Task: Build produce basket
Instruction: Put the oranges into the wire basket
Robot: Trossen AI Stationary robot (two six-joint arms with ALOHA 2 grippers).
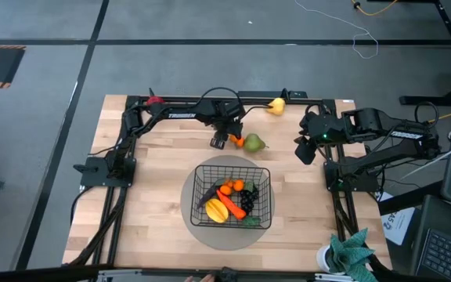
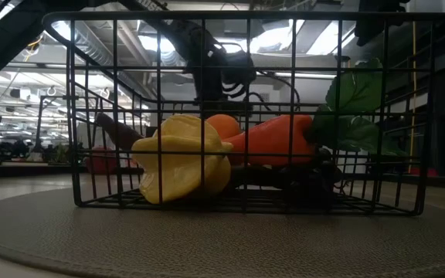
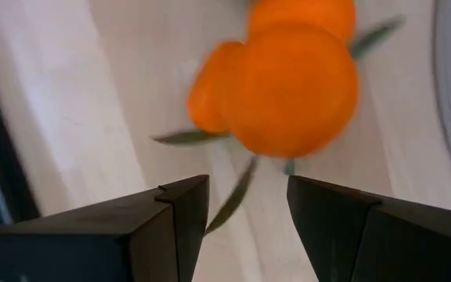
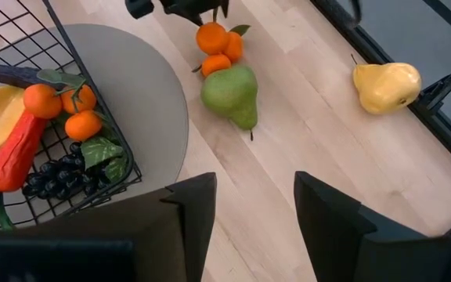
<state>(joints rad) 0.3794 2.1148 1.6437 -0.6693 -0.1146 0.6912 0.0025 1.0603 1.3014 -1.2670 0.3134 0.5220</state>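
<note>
Produce is split between two places: most of it lies in the black wire basket (image 1: 232, 196) on the round grey mat (image 1: 202, 227) near the middle of the worktop (image 1: 155, 172), and the rest is still out on the bare wood on the far side of it.

The left pincer (image 1: 224, 139) hangs spread just over a small bunch of oranges (image 4: 218, 48) with thin green leaves. The right pincer (image 1: 305, 149), also spread and holding nothing, waits to the right, clear of the fruit.

Risks, as I judge them: the oranges sit touching the green pear (image 4: 231, 95), so a closing finger could nudge the pear and send it rolling. The bunch is round and smooth, and a grip off its middle, or on a leaf alone, may let it slip or swing loose on the way. The basket is already well filled, so a drop from too high could bounce off the carrot (image 4: 20, 150) and out over the low side, or shift the basket on its mat.

Count outside the basket: one orange bunch, one green pear, one yellow pear (image 4: 386, 84) near the far edge, one red piece at the far left behind the left arm. Inside: one carrot, one yellow piece (image 2: 182, 158), one bunch of dark grapes (image 4: 52, 178), three small oranges (image 4: 63, 107), a dark purple piece (image 4: 10, 73) and some green leaves (image 2: 350, 108).
</note>
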